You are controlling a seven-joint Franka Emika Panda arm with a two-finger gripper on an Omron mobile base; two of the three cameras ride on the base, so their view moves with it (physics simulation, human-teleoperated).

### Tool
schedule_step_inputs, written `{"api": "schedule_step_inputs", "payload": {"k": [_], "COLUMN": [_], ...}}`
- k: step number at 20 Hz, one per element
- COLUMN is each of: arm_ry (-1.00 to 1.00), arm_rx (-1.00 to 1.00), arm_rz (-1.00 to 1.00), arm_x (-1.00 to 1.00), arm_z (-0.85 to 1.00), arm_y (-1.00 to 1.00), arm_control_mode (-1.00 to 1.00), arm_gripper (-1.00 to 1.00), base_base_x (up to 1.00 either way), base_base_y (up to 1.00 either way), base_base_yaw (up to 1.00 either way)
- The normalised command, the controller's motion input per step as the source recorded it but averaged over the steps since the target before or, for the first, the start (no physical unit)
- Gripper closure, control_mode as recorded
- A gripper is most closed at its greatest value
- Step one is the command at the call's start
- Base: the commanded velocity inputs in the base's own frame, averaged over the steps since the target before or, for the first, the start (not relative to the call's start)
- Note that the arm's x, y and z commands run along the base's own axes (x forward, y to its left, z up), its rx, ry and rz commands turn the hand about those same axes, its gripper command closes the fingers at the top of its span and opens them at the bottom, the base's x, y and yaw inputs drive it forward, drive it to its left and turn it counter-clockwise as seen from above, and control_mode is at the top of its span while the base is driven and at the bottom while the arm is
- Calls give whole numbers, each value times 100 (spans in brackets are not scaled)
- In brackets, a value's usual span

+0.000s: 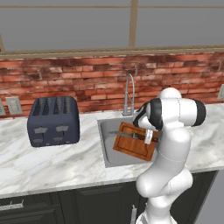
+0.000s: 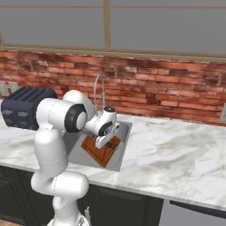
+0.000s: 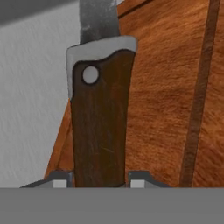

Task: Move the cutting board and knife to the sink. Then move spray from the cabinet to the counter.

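The knife [image 3: 101, 118] handle is clamped in the gripper [image 3: 99, 178], just over the cutting board [image 1: 134, 141] already lying in the sink [image 1: 106, 131]. Lowering and release are judged next, then the spray.

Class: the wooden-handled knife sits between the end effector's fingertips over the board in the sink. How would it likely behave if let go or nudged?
The brown wooden-handled steel knife looks stiff, so it should not flex. Its flat-sided handle probably slides rather than rolls. Released, it would likely settle on the reddish-brown wooden cutting board, which seems to lean in the grey sink.
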Motion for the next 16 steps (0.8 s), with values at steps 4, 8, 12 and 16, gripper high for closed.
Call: {"api": "schedule_step_inputs", "payload": {"k": [4, 8, 12, 16], "arm_ry": [0, 0, -2, -7], "arm_rx": [0, 0, 0, 0], "arm_rz": [0, 0, 0, -1], "arm_x": [0, 0, -8, -47], "arm_z": [0, 0, 12, 31], "arm_y": [0, 0, 0, 0], "arm_control_mode": [-100, -100, -100, -100], "arm_gripper": [-100, -100, -100, -100], "base_base_x": [0, 0, 0, 0], "base_base_y": [0, 0, 0, 0], "base_base_yaw": [0, 0, 0, 0]}}
